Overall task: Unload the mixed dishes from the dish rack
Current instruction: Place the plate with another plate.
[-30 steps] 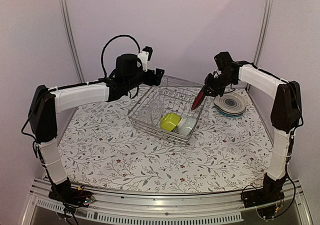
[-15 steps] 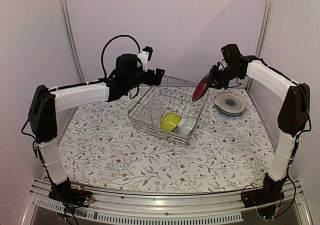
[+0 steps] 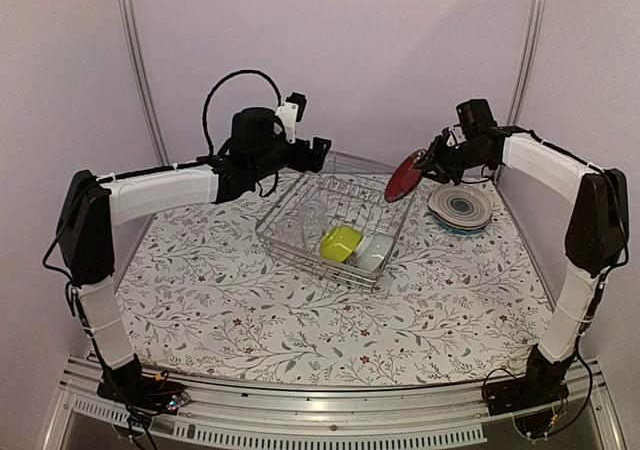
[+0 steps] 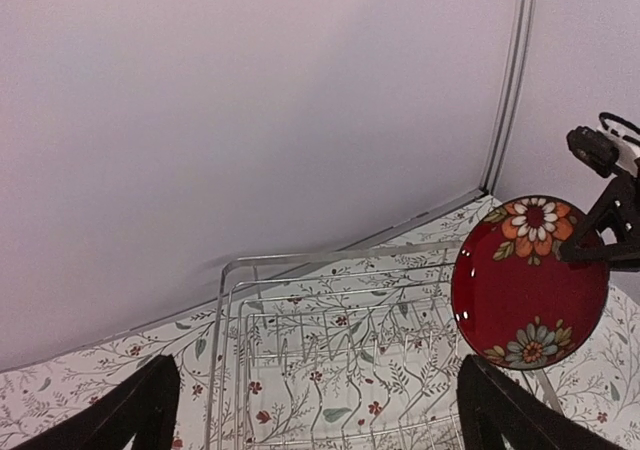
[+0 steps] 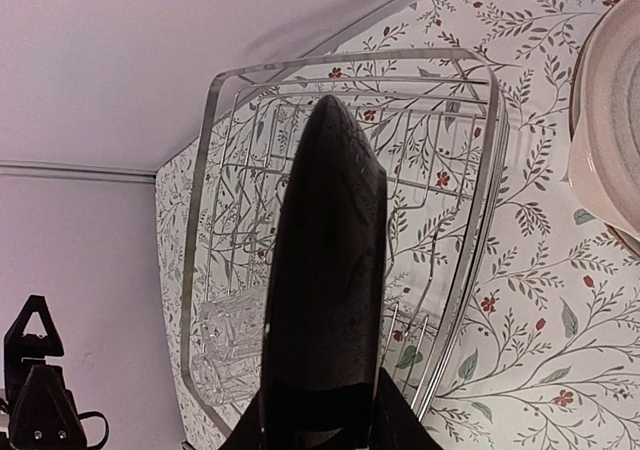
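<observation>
The silver wire dish rack [image 3: 300, 238] stands mid-table; it also shows in the left wrist view [image 4: 230, 280] and the right wrist view [image 5: 205, 150]. It holds a clear glass [image 3: 292, 228], a yellow-green bowl [image 3: 340, 242] and a pale bowl [image 3: 372, 252]. My right gripper [image 3: 432, 165] is shut on the dark red floral plate [image 3: 404, 175], held in the air above the rack's right side; the plate shows face-on in the left wrist view [image 4: 530, 282] and edge-on in the right wrist view [image 5: 325, 270]. My left gripper [image 3: 318, 154] hovers open and empty over the rack's far left corner.
A stack of plates [image 3: 460, 210] with a blue one lies on the floral tablecloth to the right of the rack; its pale rim shows in the right wrist view [image 5: 610, 120]. Metal frame posts [image 3: 138, 70] rise at the back corners.
My right gripper has lifted the dark red plate up and to the right, out of the rack, and turned it more face-up. The left arm has not moved.
</observation>
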You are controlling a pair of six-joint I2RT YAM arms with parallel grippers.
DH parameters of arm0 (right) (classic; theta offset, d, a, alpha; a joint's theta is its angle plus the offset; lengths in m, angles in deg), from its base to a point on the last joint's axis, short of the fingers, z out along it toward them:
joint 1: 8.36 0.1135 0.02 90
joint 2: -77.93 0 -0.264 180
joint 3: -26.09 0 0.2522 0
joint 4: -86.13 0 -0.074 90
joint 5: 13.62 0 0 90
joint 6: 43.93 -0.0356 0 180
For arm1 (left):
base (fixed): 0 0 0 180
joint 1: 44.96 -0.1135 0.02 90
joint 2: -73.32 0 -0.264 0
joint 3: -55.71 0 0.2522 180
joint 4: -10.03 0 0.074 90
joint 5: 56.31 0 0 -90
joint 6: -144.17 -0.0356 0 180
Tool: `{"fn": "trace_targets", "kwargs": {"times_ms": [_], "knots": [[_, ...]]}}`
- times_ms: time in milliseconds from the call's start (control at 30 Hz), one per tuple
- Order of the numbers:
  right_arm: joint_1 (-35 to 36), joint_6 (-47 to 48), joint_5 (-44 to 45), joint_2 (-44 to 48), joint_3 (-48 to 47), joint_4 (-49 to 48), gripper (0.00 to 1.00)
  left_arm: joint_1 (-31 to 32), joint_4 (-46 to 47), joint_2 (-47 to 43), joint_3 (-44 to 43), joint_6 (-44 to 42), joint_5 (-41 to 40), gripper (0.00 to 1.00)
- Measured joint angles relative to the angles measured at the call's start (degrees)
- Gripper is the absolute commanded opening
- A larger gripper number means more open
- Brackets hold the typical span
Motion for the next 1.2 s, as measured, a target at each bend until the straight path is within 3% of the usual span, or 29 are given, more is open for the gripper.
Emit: {"fn": "trace_targets", "kwargs": {"times_ms": [667, 900, 1200], "knots": [[-18.5, -4.3, -11.7, 11.1, 19.4, -20.4, 0.25, 0.0, 1.0, -4.7, 1.7, -0.3, 1.0, 0.99], [-23.4, -5.0, -12.0, 11.1, 23.2, -22.8, 0.25, 0.0, 0.9, -5.9, 1.9, -0.2, 1.0, 1.0], [-24.2, -5.4, -13.2, 6.5, 23.2, -27.9, 0.25, 0.0, 0.7, -6.3, 1.9, -0.3, 1.0, 1.0]]}}
